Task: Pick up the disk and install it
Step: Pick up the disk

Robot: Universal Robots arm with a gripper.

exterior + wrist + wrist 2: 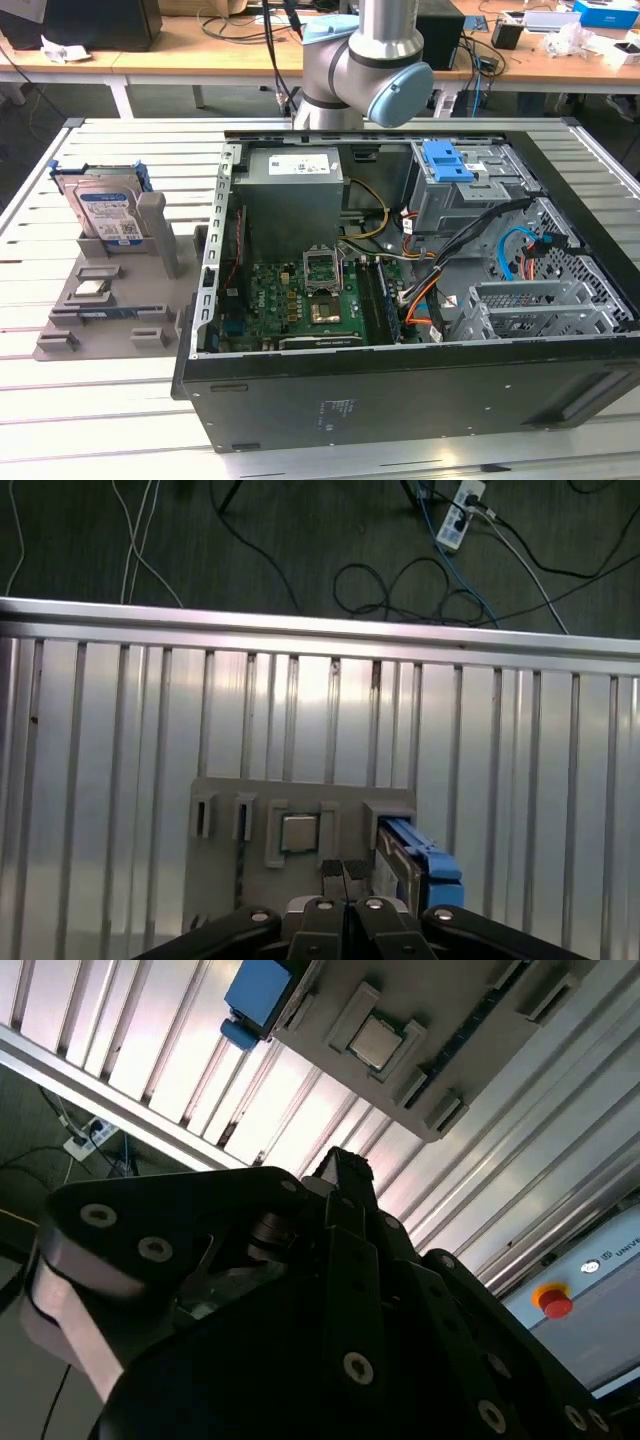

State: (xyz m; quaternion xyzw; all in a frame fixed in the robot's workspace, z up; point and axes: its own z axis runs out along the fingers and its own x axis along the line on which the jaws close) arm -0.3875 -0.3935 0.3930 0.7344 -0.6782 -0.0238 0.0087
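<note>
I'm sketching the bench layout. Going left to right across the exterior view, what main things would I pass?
disk → grey power-supply box → blue bracket

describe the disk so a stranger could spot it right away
At the exterior view's left of the open computer case lies a grey tray. The disk stands on edge at its far end, the only blue-framed silver slab there.
</note>
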